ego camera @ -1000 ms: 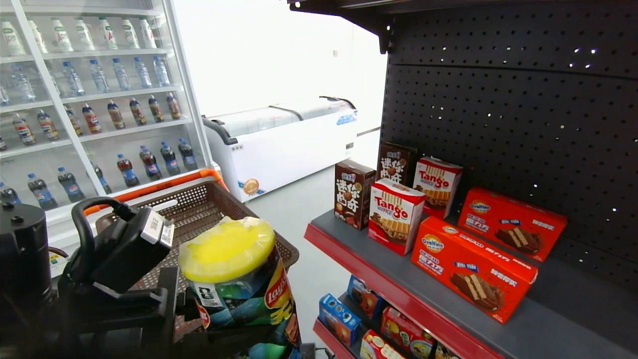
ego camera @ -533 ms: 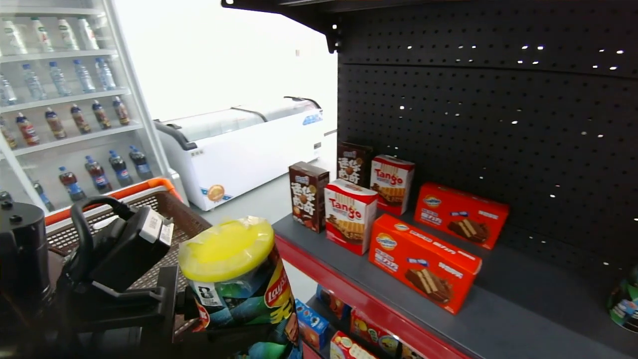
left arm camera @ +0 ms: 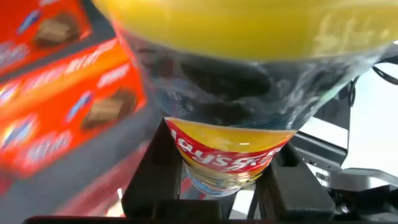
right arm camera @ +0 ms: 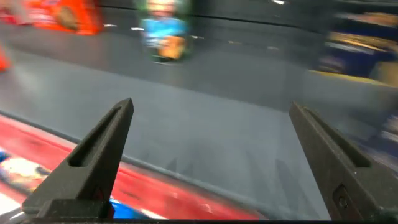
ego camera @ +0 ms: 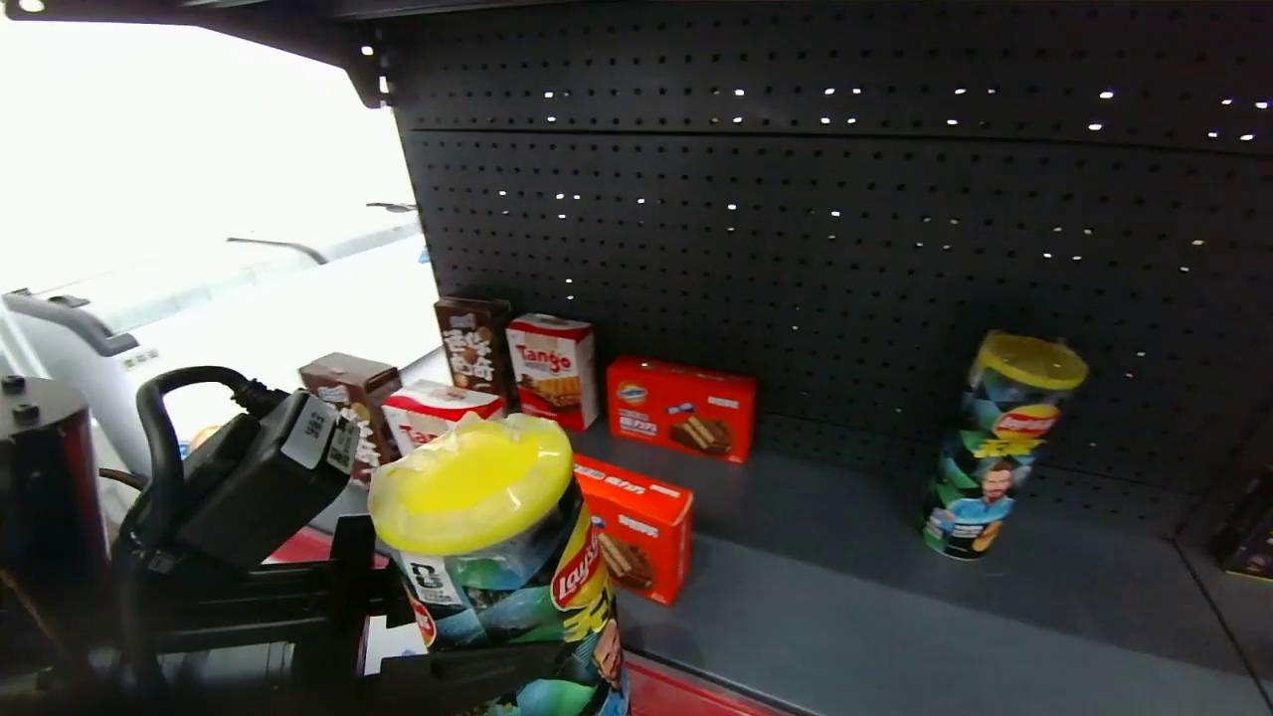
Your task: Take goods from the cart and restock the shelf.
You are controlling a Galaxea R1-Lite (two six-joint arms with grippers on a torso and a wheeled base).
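Head view: shelf (ego camera: 845, 597) holds snack boxes (ego camera: 681, 408) and one chip can (ego camera: 1000, 447); left gripper (left arm camera: 227, 186) clamps a second can (ego camera: 487, 557). Right wrist view: right gripper (right arm camera: 211, 155) spread wide near shelf.

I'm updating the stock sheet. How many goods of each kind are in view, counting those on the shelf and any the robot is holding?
Yellow-lidded chip canisters: 2 (one on the grey shelf, one in the left hand)
Flat red cardboard boxes: 2
White-and-red wafer boxes: 2
Brown cardboard boxes: 2
Total: 8
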